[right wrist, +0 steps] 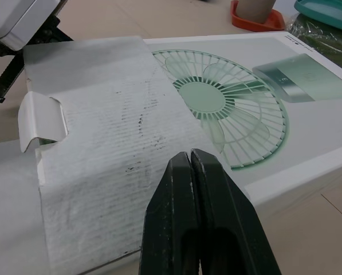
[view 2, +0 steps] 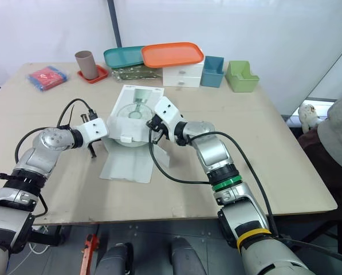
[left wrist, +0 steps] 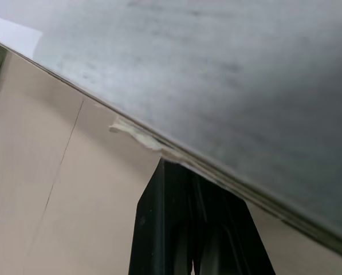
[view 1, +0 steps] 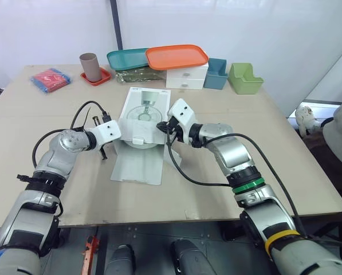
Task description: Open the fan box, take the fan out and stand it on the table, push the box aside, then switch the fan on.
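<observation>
The white fan box [view 1: 145, 103], printed with a green fan, lies flat at the table's middle. Its long lid flap [view 1: 137, 166] is folded out onto the table toward me. A white corrugated inner flap [right wrist: 102, 172] with a tab lies over the box's near end. My right gripper [view 1: 161, 127] is shut and empty, hovering at the right edge of that inner flap [right wrist: 189, 157]. My left gripper [view 1: 103, 153] points down at the table by the box's left side. Its fingers [left wrist: 182, 229] are shut, with the tips under the edge of a grey flap [left wrist: 245, 86].
Along the table's far edge stand a brown cup [view 1: 91, 67] on a red coaster, a teal tray [view 1: 128, 58], an orange tray [view 1: 177, 56] on white drawers [view 1: 187, 77], a teal bin [view 1: 216, 73] and a green bin [view 1: 244, 78]. A red packet [view 1: 50, 79] lies far left.
</observation>
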Robot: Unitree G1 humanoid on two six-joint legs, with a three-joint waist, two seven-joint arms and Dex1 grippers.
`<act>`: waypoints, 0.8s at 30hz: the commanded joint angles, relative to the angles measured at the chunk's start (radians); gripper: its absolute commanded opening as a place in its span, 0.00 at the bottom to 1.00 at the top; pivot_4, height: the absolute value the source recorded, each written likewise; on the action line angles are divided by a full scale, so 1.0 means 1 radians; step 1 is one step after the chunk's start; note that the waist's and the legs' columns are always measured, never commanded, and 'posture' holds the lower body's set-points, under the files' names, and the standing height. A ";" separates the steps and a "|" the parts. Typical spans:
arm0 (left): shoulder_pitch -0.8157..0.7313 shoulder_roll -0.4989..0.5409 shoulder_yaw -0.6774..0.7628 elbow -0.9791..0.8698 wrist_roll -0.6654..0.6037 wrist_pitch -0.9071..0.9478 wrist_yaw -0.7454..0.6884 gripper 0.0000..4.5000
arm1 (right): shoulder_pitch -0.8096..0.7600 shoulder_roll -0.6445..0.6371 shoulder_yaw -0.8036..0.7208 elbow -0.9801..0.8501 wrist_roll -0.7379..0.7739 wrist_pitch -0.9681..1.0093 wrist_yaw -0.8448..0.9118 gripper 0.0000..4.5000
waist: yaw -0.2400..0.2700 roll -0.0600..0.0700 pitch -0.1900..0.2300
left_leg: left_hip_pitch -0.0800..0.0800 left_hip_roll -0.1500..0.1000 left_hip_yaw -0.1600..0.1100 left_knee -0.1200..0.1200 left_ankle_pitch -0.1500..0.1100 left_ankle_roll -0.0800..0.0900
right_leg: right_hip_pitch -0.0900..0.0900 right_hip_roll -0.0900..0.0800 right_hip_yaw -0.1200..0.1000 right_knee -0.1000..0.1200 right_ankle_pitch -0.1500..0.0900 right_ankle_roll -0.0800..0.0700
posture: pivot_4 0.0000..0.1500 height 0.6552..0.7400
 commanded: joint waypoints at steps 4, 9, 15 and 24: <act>-0.089 -0.047 0.008 0.064 -0.003 -0.028 0.064 0.02 | 0.013 0.000 0.013 -0.034 0.000 0.024 0.011 0.01 | 0.001 0.000 0.000 | 0.000 0.000 0.000 0.000 0.000 0.000 | 0.000 0.000 0.000 0.000 0.000 0.000 | 1.00 1.00; -0.109 -0.060 0.000 0.097 -0.001 -0.045 0.073 0.02 | 0.014 0.000 0.014 -0.039 0.000 0.028 0.009 0.01 | 0.003 0.000 0.000 | 0.000 -0.001 -0.001 0.000 0.000 0.000 | 0.000 0.000 0.000 0.000 0.000 0.000 | 1.00 1.00; -0.152 -0.105 0.001 0.138 -0.005 -0.055 0.100 0.02 | 0.014 -0.003 0.010 -0.046 -0.001 0.034 0.003 0.01 | 0.010 0.000 0.000 | 0.000 -0.001 -0.001 0.000 0.000 0.000 | 0.000 0.000 0.000 0.000 0.000 0.000 | 1.00 1.00; -0.037 0.003 0.074 -0.025 -0.038 -0.018 0.077 0.02 | 0.011 -0.002 0.010 -0.038 0.001 0.033 0.002 0.01 | 0.023 0.000 0.000 | -0.001 -0.001 -0.001 0.000 0.000 0.000 | 0.000 -0.001 0.000 0.000 -0.001 0.001 | 1.00 1.00</act>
